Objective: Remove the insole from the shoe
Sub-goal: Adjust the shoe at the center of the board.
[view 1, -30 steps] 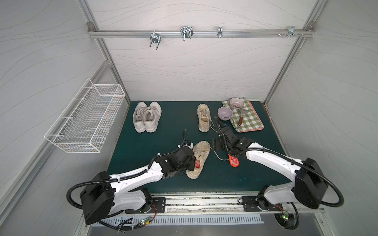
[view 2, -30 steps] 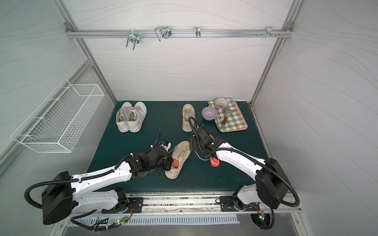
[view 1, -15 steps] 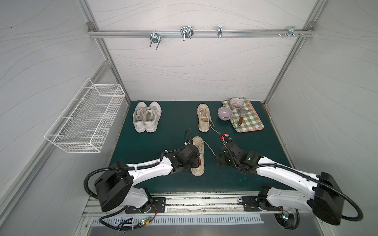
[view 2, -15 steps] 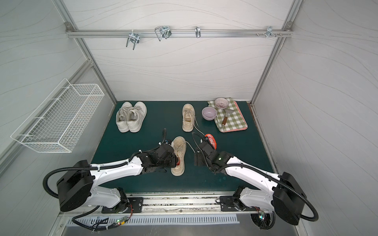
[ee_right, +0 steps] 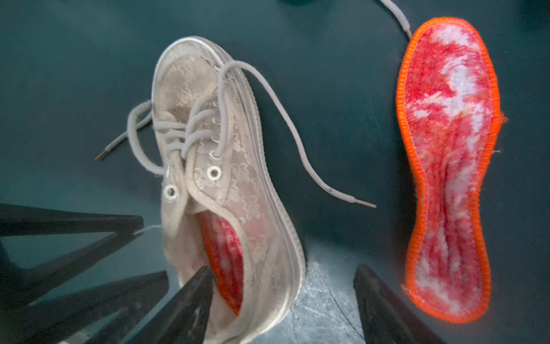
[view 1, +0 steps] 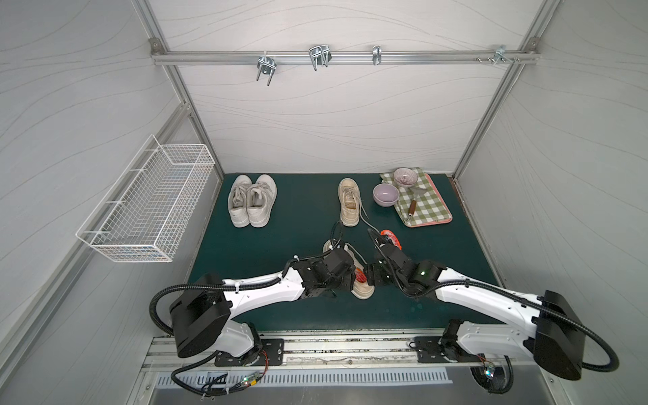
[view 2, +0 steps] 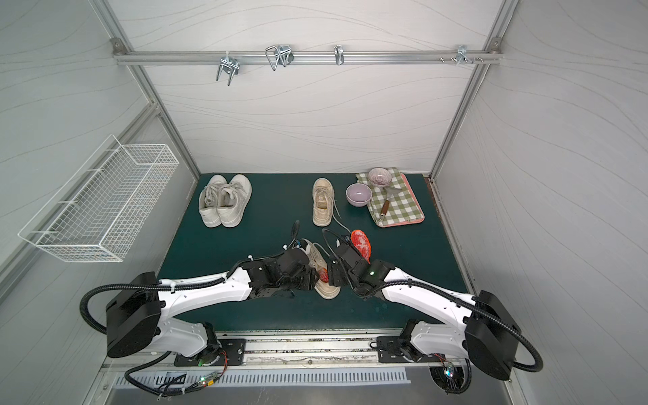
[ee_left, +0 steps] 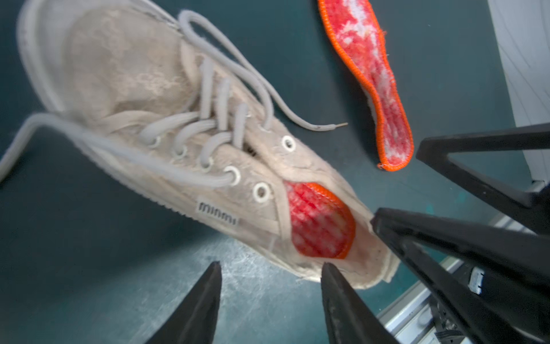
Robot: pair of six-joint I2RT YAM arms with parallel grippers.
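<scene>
Locating the insole (ee_left: 318, 220) comes first. We find it inside the shoe (ee_left: 178, 134), with only its red heel end showing in the opening. The rest runs hidden toward the toe, so its long axis is the shoe's long axis. In both top views the shoe's heel points toward the robot and its toe away. We therefore judge that the insole must come out backward through the heel opening and upward.

We note a spare insole (ee_right: 452, 166) lying flat on the mat (ee_right: 327, 89). It is off the side of the shoe nearest the right arm, clear of the shoe and roughly parallel to it. It is not the target.

Left claw (ee_left: 270, 265): the jaws are apart with nothing between them. It hangs just beside the heel, on the shoe's left-arm side. As far as we can see, it touches neither shoe nor insole.

Right claw (ee_right: 282, 268): the jaws are wide apart and hold nothing. One finger sits at the heel opening, over the insole's orange edge. The other is outside the shoe, over bare mat, so the jaws straddle the shoe's wall on that side. We cannot tell whether the inner finger touches the insole.

Judgement: the right claw is the nearer one. Closing where it stands would likely pinch wall and insole together, so we would first bring the outer finger inside the opening. The shoe looks light and nothing holds it. We expect it to lift with the insole unless the left claw pins the heel.
</scene>
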